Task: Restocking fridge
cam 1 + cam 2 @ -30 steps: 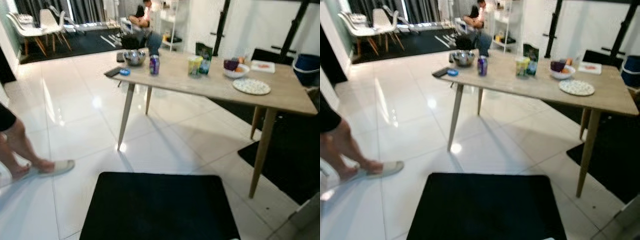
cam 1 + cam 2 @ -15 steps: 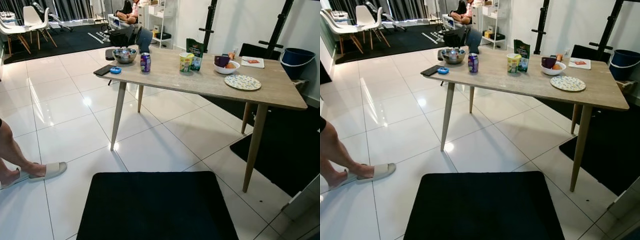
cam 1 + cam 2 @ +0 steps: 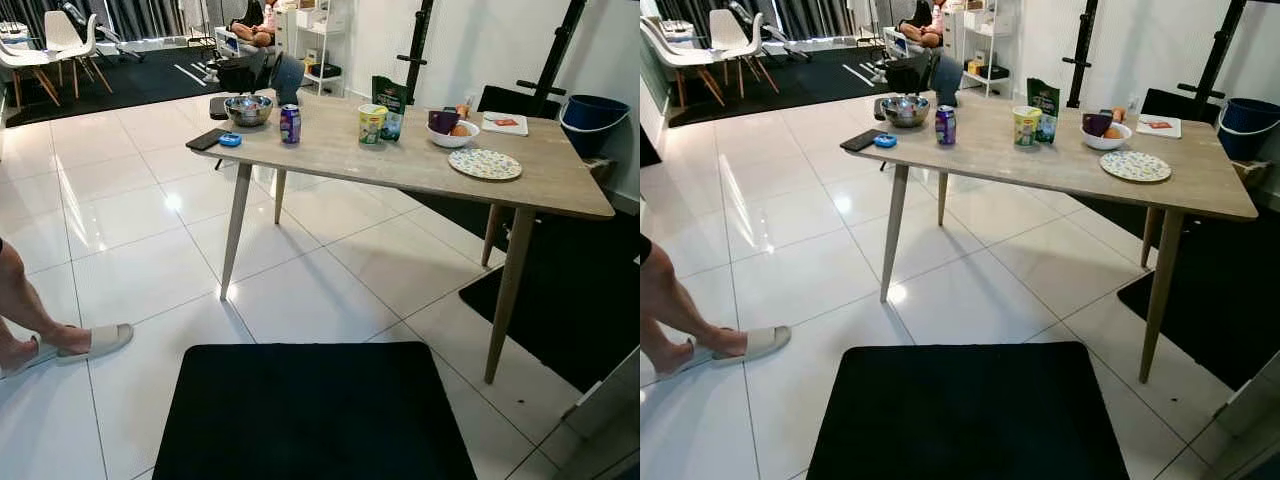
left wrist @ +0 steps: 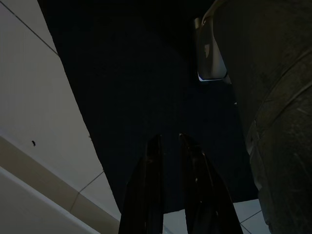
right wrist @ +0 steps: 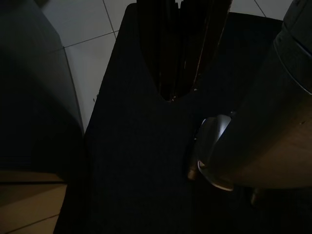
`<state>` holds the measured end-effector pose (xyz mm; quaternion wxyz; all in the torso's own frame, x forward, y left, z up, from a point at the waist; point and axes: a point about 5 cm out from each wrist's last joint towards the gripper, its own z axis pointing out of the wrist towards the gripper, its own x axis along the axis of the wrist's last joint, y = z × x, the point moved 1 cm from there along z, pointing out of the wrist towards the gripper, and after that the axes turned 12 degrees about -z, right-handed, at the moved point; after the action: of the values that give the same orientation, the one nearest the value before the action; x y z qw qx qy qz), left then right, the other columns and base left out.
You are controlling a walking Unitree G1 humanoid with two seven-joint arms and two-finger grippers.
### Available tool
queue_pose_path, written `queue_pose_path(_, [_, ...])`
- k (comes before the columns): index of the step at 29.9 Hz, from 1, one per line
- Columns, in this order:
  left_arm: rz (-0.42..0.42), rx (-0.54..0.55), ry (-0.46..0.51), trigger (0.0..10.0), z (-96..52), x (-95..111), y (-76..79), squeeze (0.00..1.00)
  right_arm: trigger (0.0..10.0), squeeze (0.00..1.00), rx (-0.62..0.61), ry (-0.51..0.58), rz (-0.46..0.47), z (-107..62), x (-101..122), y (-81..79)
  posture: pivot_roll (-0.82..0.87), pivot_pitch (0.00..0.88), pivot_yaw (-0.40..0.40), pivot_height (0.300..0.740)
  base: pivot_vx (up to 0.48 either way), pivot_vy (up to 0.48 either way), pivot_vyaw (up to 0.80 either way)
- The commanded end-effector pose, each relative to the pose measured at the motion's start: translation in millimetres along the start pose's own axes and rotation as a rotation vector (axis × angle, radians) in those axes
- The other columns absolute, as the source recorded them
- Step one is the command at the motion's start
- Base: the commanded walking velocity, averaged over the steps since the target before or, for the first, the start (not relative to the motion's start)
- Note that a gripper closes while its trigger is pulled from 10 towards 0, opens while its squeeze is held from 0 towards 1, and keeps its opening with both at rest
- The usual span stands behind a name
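Several groceries sit on the wooden table (image 3: 420,165) ahead of us, and we take these as the stock meant for the fridge. A drink can (image 3: 290,124) stands near the table's left end, with a metal bowl (image 3: 248,109) just behind it at the far-left corner. Toward the middle of the far edge stand a yellow-lidded tub (image 3: 372,124) and a dark green pouch (image 3: 391,104), touching or nearly so. Further right, a white bowl of fruit (image 3: 452,131) sits by the far edge and a patterned plate (image 3: 485,164) lies nearer the front edge. A black phone (image 3: 208,139) and a small blue disc (image 3: 231,140) rest at the front-left corner.

We stand well apart from the table, on a black mat (image 3: 315,410), so nothing is within reach yet. Our left gripper (image 4: 168,185) hangs idle over the mat with its fingers close together, a narrow gap between them, holding nothing. Our right gripper (image 5: 181,53) also hangs low over the mat; its fingers are close together too, holding nothing.

A person's sandalled foot (image 3: 90,342) rests on the tiles to our left, so we judge walking forward needs care.
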<state>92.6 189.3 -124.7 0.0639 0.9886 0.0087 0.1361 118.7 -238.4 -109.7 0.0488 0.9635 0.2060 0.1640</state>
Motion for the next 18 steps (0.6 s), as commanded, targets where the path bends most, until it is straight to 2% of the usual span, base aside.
queue_pose_path(1, [0.023, -0.006, 0.071, 10.0, -0.2, 19, -0.7, 0.0, 10.0, 0.0, 0.005, 0.0, -0.007, 0.4, 2, -0.7, -0.05, 0.0, -0.002, 0.74, 0.0, 0.0, 0.0])
queue_pose_path(10, [0.028, -0.005, 0.078, 10.0, -0.1, 24, -0.7, 0.0, 10.0, 0.0, 0.002, -0.005, -0.013, 0.0, 1, 0.8, -0.05, 0.0, -0.003, 0.74, 0.0, 0.0, 0.0])
queue_pose_path(14, [0.033, -0.022, 0.083, 10.0, 3.4, 26, 12.9, 0.0, 10.0, 0.0, 0.002, -0.006, -0.017, 0.1, 1, 0.9, -0.05, 0.0, -0.003, 0.74, 0.0, 0.0, 0.0])
queue_pose_path(18, [0.032, -0.031, 0.082, 10.0, 4.4, 25, 17.8, 0.0, 10.0, 0.0, 0.001, -0.004, -0.018, 0.3, 2, 0.6, -0.05, 0.0, -0.003, 0.74, 0.0, 0.0, 0.0])
